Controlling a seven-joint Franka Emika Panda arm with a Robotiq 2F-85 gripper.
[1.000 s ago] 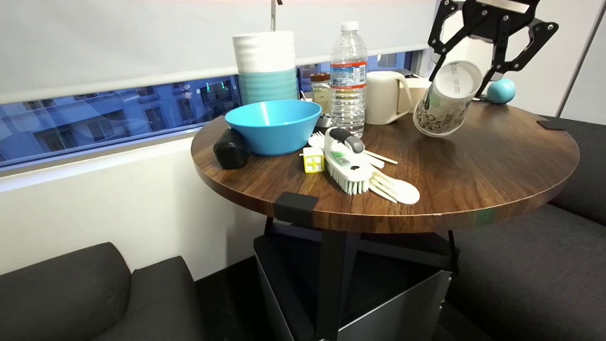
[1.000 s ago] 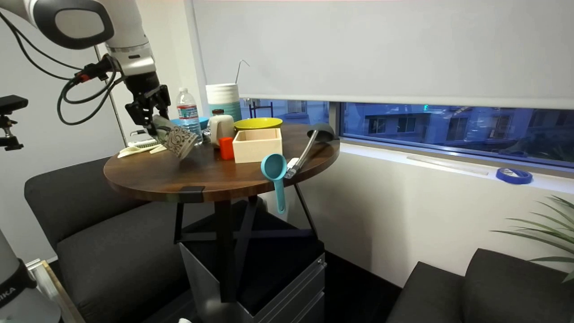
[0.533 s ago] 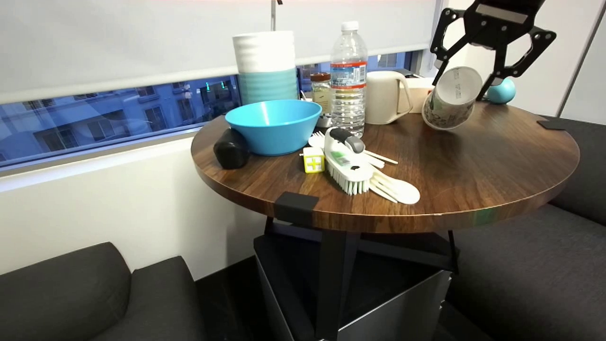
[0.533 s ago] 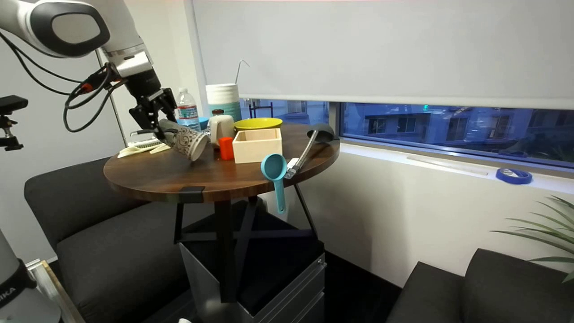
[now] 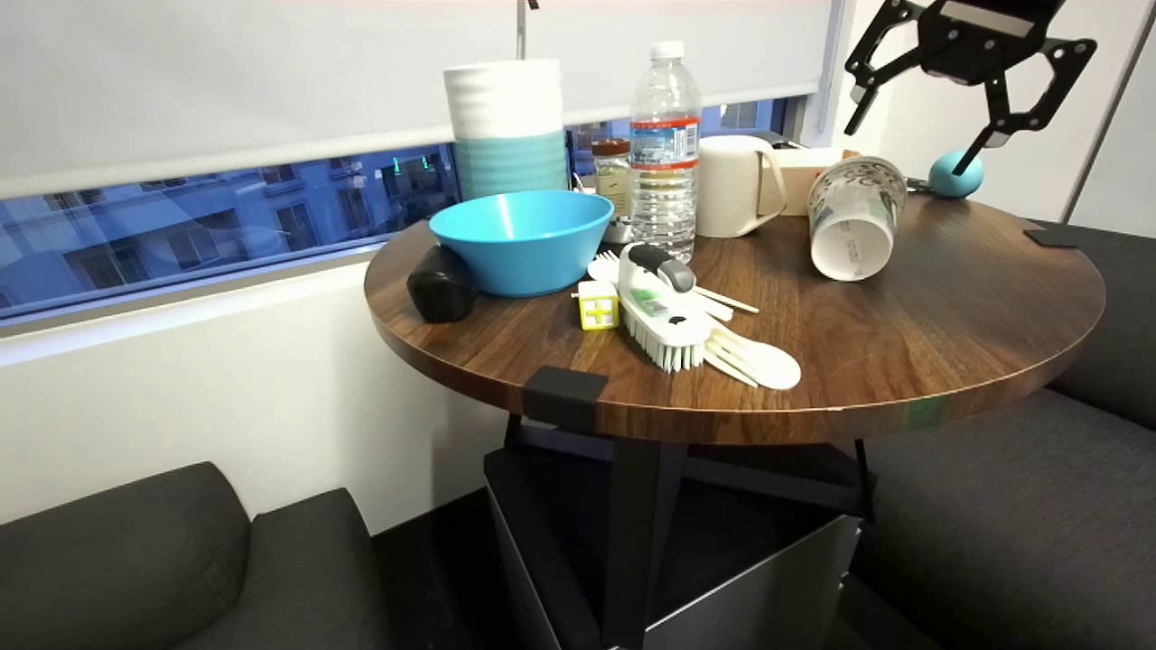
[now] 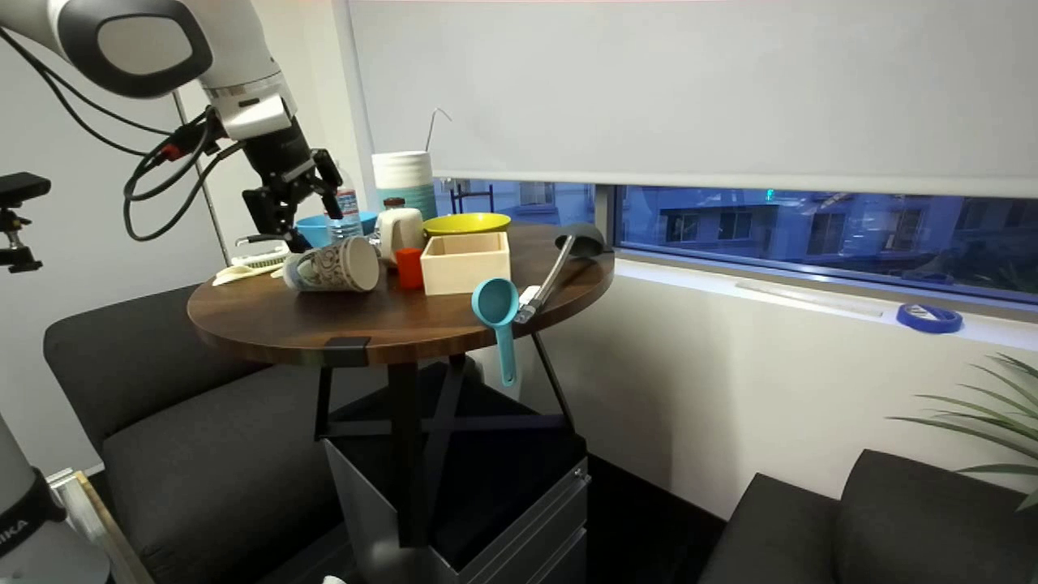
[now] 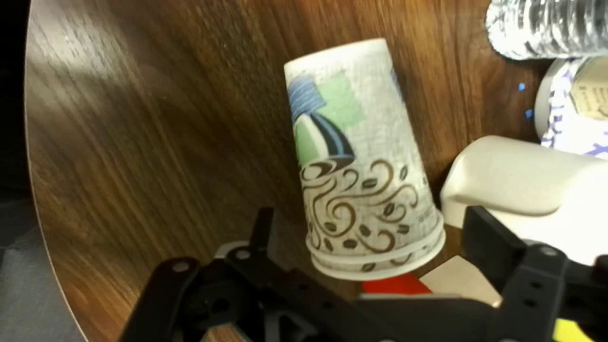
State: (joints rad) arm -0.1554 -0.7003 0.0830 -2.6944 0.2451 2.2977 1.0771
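A pale paper cup (image 7: 363,166) printed with brown swirls, dark beans and blue and green patches lies on its side on the table (image 5: 957,343), below the gripper (image 5: 906,152), whose jaws stand spread wide.

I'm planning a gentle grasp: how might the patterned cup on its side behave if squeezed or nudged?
The patterned cup looks like paper, so it's probably light and may dent if squeezed hard. Its round shape could let it roll when nudged, likely in a curve, since it tapers.
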